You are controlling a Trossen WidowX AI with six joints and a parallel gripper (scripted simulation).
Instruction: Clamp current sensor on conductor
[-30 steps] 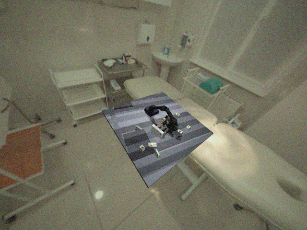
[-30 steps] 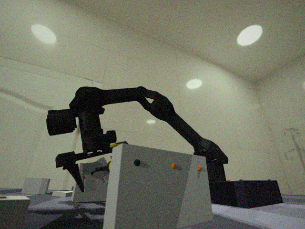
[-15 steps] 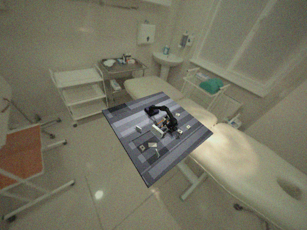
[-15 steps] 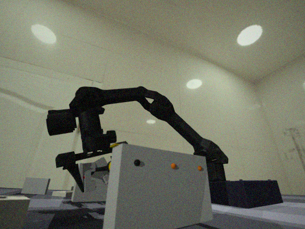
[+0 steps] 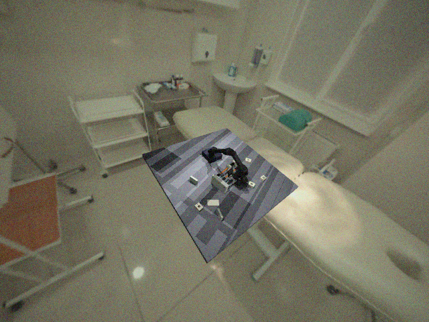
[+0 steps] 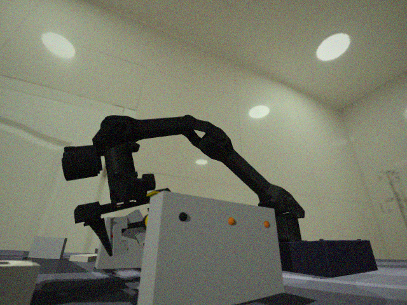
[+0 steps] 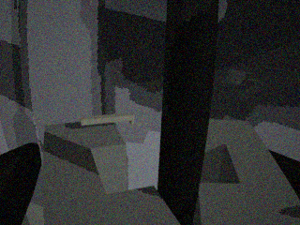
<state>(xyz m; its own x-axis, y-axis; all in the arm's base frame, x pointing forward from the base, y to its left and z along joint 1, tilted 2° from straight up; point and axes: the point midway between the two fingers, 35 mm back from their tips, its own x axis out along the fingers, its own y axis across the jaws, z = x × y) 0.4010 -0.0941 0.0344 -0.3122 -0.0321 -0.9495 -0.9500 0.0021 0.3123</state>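
From my remote station I had the gripper [image 5: 237, 176] [image 6: 126, 243] [image 7: 142, 156] spread wide, with nothing pinched between its fingers. The black arm [image 5: 226, 151] [image 6: 161, 128] reached out from its dark blue base [image 5: 211, 155] [image 6: 328, 257], arched over, and turned down toward the conductor stand. In the exterior view one finger [image 6: 101, 232] pointed down beyond the end of the near grey panel [image 6: 213, 252], while the panel hid most of the other side. Three round ends showed on that panel's face: a black one [image 6: 182, 216] toward the gripper end, then two orange ones [image 6: 231, 221] [image 6: 266, 223] nearer the base. I could make out an angular pale grey piece [image 6: 134, 234] between the near panel and the far one, close to the open finger, and it looked like the split-core sensor, though I could not read its arrow or tell whether it sat round a conductor. My wrist view was dim and grainy; a dark upright bar [image 7: 187, 112] crossed it, with a pale yellowish strip [image 7: 108, 120] lying to one side over a grey block-like shape [image 7: 84, 141]. From above, I saw the stand on the patterned table [image 5: 208, 239], with a small upright block [image 5: 193, 180], a flat pale slab [image 5: 212, 202] and a square tile [image 5: 198, 206] around it. The LOAD marking was too small for me to read.
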